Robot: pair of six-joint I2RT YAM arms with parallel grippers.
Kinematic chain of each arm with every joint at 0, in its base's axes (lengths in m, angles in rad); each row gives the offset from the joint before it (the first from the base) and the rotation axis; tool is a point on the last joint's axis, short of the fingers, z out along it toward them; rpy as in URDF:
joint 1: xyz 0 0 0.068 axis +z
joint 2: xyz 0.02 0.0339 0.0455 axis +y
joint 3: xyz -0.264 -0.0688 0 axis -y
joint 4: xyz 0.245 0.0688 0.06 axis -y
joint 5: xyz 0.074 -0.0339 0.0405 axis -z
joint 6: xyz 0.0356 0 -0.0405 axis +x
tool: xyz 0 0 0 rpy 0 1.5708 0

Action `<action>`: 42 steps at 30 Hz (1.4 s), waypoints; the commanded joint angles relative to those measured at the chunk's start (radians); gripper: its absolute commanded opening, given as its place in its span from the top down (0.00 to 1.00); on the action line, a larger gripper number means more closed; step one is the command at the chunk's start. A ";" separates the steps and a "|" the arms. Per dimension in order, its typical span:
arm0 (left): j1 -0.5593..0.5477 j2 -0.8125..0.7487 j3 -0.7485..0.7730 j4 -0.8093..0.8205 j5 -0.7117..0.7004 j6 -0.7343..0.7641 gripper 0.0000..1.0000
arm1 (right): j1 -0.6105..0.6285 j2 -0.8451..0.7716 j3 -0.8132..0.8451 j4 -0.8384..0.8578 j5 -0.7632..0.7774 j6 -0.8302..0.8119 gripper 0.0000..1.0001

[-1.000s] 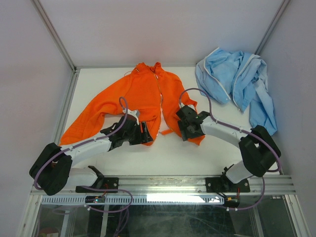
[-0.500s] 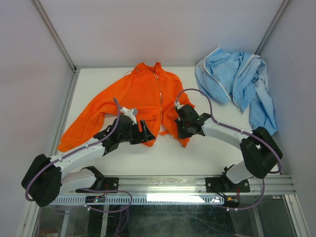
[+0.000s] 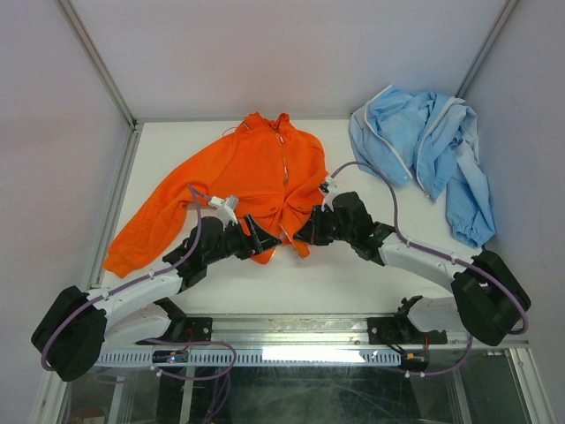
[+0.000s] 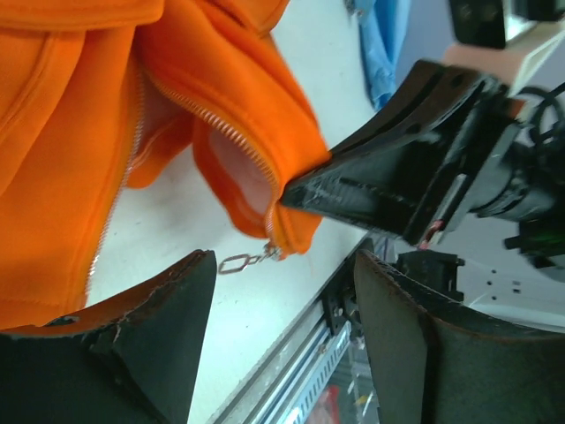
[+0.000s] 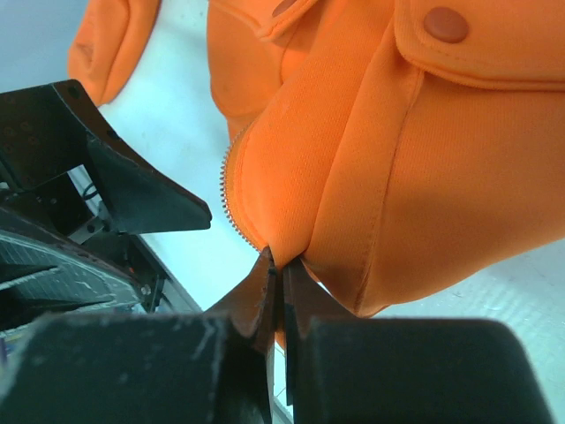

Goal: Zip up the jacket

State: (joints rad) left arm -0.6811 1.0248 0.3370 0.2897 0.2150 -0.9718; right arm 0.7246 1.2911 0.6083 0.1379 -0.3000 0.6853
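Observation:
The orange jacket (image 3: 243,168) lies spread on the white table, its front partly open at the bottom. My right gripper (image 3: 309,233) is shut on the lower hem corner of the jacket (image 5: 371,159), right beside the zipper teeth (image 5: 228,190), and lifts it a little. My left gripper (image 3: 257,238) stands open just left of that corner, holding nothing. In the left wrist view the zipper pull (image 4: 243,261) dangles from the hem just in front of the open left gripper (image 4: 284,284), near its left finger. The right gripper (image 4: 397,181) shows black behind the hem.
A light blue garment (image 3: 424,146) lies bunched at the back right, apart from both arms. The metal rail (image 3: 291,331) runs along the table's near edge, close below the grippers. Grey walls enclose the table on three sides.
My right gripper has shut on the jacket's hem corner and drawn it left and up. The left arm has risen and turned near the same corner, staying open.

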 commanded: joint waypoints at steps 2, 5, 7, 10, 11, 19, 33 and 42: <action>-0.007 0.015 -0.025 0.284 -0.018 -0.079 0.39 | 0.024 -0.039 -0.072 0.307 -0.070 0.120 1.00; -0.008 0.069 -0.014 0.336 -0.020 -0.093 0.47 | 0.024 -0.042 -0.123 0.400 -0.068 0.149 1.00; -0.007 0.109 -0.010 0.399 -0.007 -0.112 0.53 | 0.024 -0.042 -0.144 0.452 -0.064 0.159 1.00; -0.007 0.169 0.009 0.434 0.007 -0.122 0.58 | 0.041 -0.039 -0.151 0.474 -0.062 0.160 1.00; -0.006 0.178 0.015 0.418 0.001 -0.129 0.58 | 0.043 -0.039 -0.152 0.484 -0.065 0.161 1.00; -0.011 0.208 -0.006 0.384 -0.033 -0.159 0.53 | 0.048 -0.039 -0.161 0.503 -0.062 0.159 1.00; -0.036 0.168 0.056 0.326 -0.002 0.015 1.00 | 0.044 -0.108 -0.162 0.303 -0.032 0.092 0.90; -0.036 0.064 0.223 -0.043 -0.029 0.296 1.00 | 0.056 -0.273 -0.073 -0.049 0.040 -0.278 0.40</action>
State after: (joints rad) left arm -0.7139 1.1408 0.4683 0.3756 0.2085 -0.8299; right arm 0.7666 1.0874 0.4698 0.2188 -0.2916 0.5594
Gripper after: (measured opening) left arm 0.019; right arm 0.572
